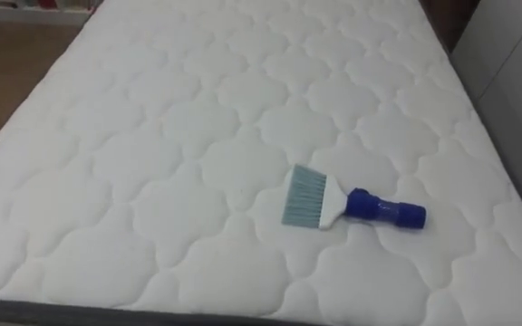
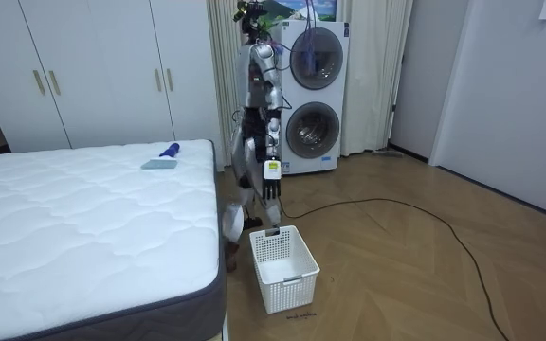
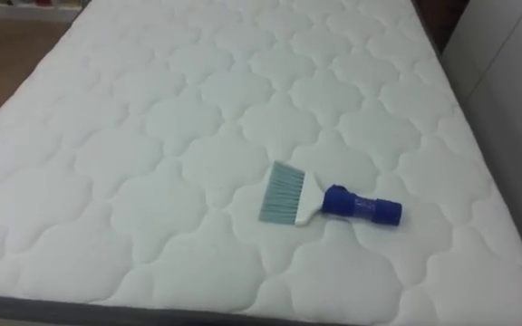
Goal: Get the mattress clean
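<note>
A small hand brush [image 1: 347, 205] with a blue handle, white neck and grey-blue bristles lies flat on the white quilted mattress [image 1: 152, 136], near its close right part, bristles pointing left. In the room view the brush [image 2: 164, 156] rests near the bed's far corner by the wardrobe. I stand at the end of the bed [image 2: 64, 218], facing it. My left hand [image 2: 269, 185] hangs at my side with straight fingers, holding nothing and well away from the brush.
A white plastic basket [image 2: 282, 265] stands on the wooden floor by my feet. Stacked washing machines [image 2: 311, 95] are behind me. White wardrobe doors [image 2: 93, 66] run along the bed's far side. The mattress has a dark lower edge [image 1: 107, 312].
</note>
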Tool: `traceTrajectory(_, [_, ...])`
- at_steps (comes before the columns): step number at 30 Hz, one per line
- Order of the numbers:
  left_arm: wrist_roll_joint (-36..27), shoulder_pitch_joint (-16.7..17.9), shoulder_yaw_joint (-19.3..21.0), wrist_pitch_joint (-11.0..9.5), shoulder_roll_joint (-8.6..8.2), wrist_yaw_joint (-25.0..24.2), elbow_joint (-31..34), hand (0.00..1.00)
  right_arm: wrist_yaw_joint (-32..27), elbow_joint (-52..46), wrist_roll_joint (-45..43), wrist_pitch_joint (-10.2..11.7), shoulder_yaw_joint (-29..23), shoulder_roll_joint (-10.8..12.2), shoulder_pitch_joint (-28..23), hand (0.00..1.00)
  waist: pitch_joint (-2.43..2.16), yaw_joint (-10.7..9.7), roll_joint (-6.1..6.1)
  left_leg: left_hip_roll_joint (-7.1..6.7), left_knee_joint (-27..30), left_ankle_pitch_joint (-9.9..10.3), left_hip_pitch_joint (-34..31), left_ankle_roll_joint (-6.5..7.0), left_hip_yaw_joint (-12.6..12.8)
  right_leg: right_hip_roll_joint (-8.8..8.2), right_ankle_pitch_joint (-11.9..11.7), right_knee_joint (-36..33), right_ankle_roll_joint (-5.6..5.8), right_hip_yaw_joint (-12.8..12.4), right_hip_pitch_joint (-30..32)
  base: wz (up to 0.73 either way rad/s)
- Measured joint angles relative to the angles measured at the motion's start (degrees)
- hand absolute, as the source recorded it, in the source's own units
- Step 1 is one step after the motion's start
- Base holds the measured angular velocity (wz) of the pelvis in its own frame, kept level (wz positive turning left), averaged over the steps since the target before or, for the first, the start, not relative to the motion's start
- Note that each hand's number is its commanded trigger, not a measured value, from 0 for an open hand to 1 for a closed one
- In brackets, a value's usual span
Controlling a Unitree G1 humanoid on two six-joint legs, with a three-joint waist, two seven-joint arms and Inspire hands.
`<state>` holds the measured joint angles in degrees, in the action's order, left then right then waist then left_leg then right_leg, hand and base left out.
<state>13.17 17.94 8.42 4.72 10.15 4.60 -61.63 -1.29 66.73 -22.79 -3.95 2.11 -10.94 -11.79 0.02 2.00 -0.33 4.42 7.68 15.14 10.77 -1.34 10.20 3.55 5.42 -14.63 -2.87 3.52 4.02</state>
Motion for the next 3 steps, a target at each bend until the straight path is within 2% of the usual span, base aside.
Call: traceTrajectory(3, [-0.07, 0.23, -0.09, 2.61, -0.22, -2.07, -1.68, 0.00, 3.51, 0.48, -0.01, -1.77, 0.00, -0.02, 0.34, 0.00, 0.07, 0.11, -0.16, -0.03, 0.08, 0.00, 0.50, 0.01, -0.07, -0.06, 0.00, 0.08, 0.01, 0.00, -0.56, 0.00])
